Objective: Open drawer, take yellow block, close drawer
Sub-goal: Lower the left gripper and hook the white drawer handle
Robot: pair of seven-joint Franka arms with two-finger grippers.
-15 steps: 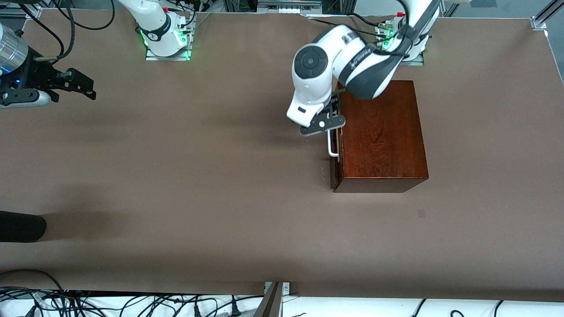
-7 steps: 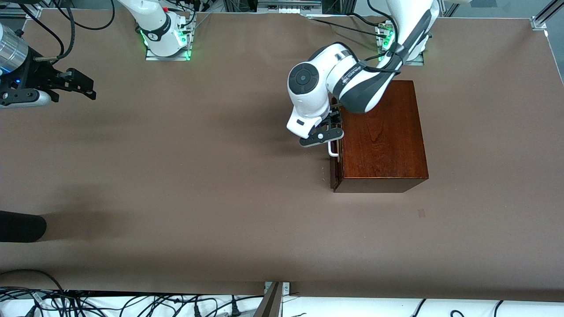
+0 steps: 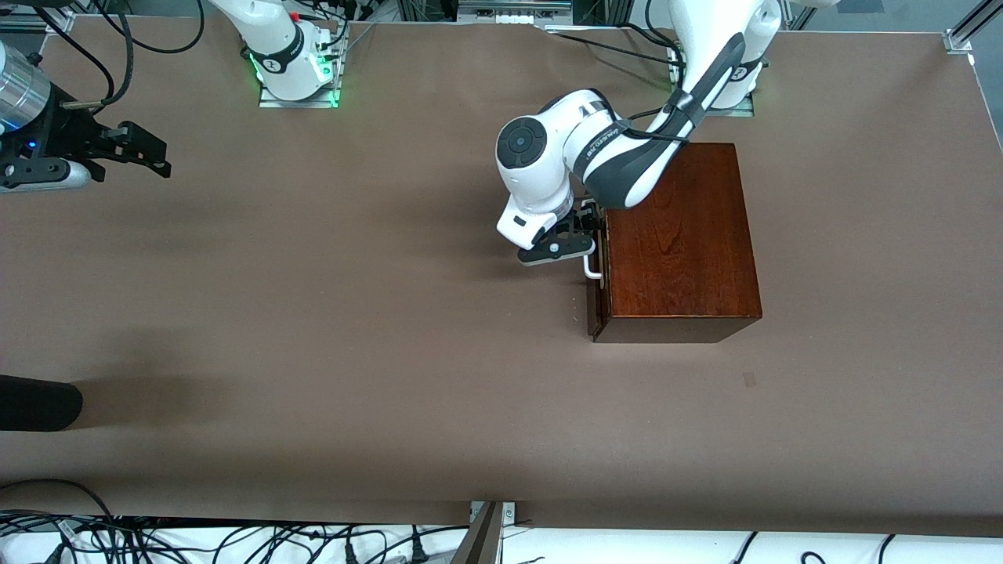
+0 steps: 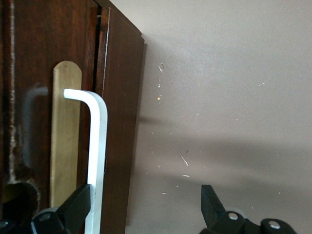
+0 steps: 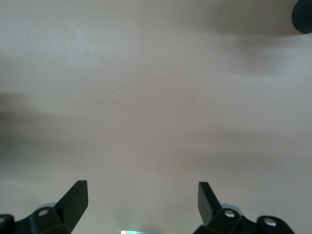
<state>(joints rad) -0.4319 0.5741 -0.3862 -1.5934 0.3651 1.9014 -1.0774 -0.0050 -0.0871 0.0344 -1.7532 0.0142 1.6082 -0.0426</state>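
The left gripper (image 3: 586, 227) hangs low in front of the drawer (image 3: 595, 266), its fingers spread wide. In the left wrist view one finger (image 4: 78, 207) sits right against the white loop handle (image 4: 97, 146), at its lower stretch, while the other finger (image 4: 210, 204) stands over bare table (image 3: 353, 313), well apart from the handle. Nothing is clamped between them. Whether the near finger actually presses on the handle cannot be told.

The left arm reaches down from its base at the table's top edge, bends over the dark reddish-brown wooden box (image 3: 678, 235), and turns its wrist down beside the box's drawer face. The drawer sits shut or all but shut in the box, with only a thin dark seam showing beside its front panel (image 4: 119, 122). A pale brass-coloured plate (image 4: 66, 136) lies under the handle.

The yellow block is not visible in any view.

The right gripper (image 3: 161, 153) waits up in the air over the right arm's end of the table, its fingers (image 5: 75, 200) wide apart and empty above plain table surface.
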